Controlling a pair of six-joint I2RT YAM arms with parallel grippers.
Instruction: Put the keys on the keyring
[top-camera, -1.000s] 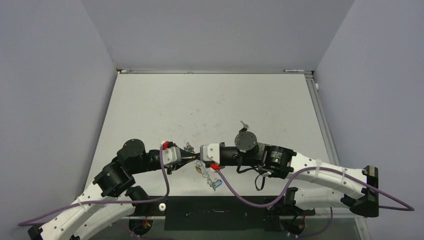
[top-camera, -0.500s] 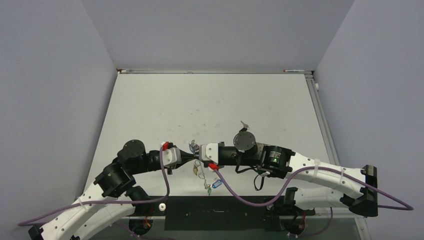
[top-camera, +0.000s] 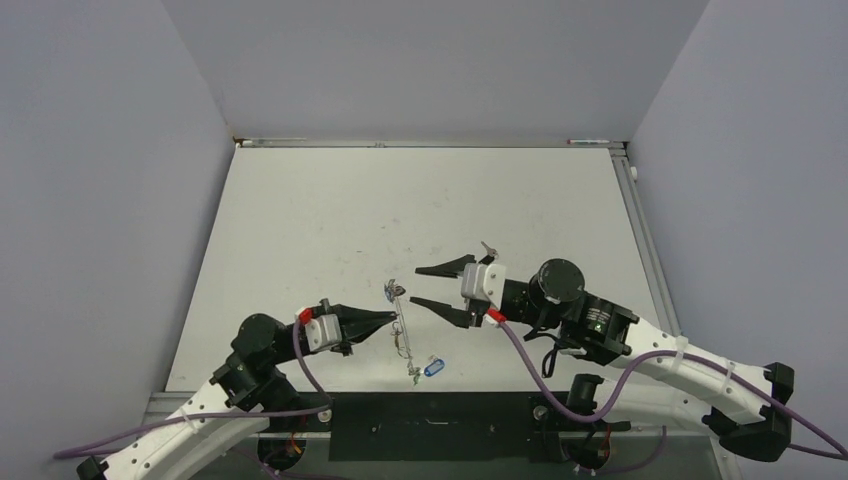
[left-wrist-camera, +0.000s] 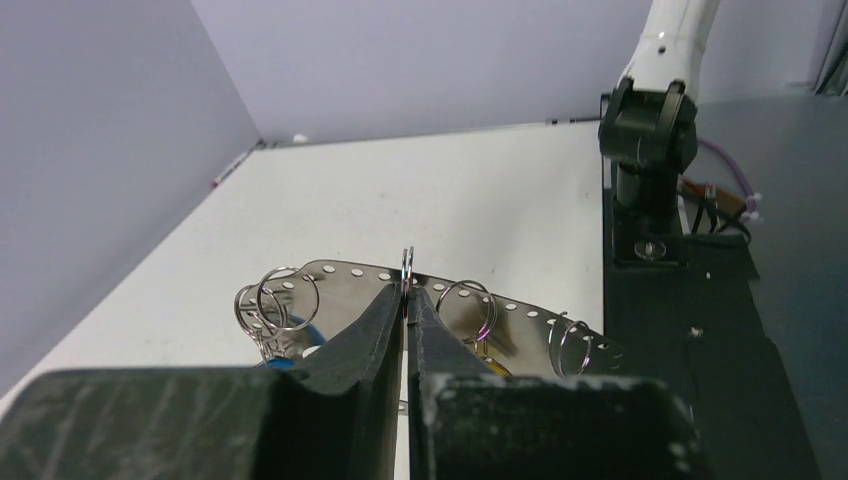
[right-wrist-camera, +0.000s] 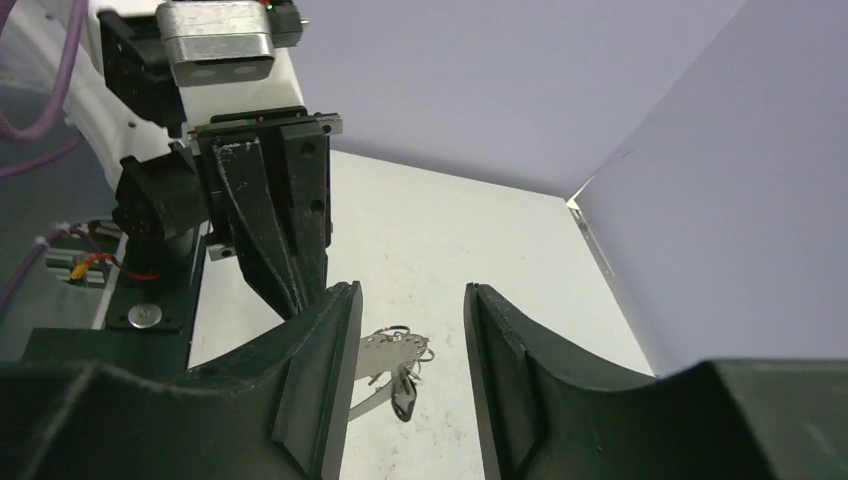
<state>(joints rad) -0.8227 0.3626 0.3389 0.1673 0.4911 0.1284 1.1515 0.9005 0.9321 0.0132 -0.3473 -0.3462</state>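
The left gripper (top-camera: 390, 317) is seen shut, its fingertips pinched on a small upright ring at the top of the keyring (top-camera: 403, 335). From the left wrist view the keyring is shown as a thin, curved grey metal strip pierced with a row of holes, with several small split rings (left-wrist-camera: 288, 298) hung along it. A blue key tag (top-camera: 433, 367) lies loose beside its lower end, close to the near edge of the table (top-camera: 300, 220); whether that end touches the surface cannot be told. Just to the right, the right gripper (top-camera: 416, 285) is held apart from the keyring – jaws spread wide, nothing between them. A loose key (top-camera: 487, 247) is seen behind it. White table surface is left beyond – bounded by walls on the left, far and right sides
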